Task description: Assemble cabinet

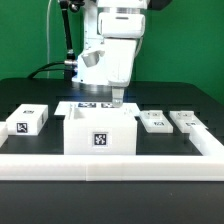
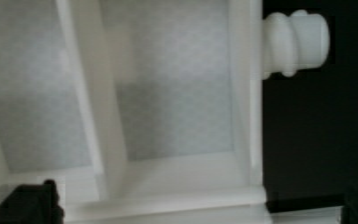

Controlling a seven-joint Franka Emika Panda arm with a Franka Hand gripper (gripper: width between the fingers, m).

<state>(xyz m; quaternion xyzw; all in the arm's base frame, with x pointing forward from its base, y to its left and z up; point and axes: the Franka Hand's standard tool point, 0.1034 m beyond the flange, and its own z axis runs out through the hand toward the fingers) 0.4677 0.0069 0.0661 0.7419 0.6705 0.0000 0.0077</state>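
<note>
In the middle of the black desk, just behind the white front rail: the cabinet, open side up, one tag facing forward. At its back wall, the tool, pointing down; fully open. To the exterior view's left, a small tagged block; to the right, a flat tagged panel and a second flat panel. In the wrist view, close white cabinet walls and a ribbed knob.

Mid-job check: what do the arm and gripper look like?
The arm is white and boxy with rounded edges, with a grey block on its side toward the exterior view's left. A black cable runs behind it. The gripper is slim and pale grey.
</note>
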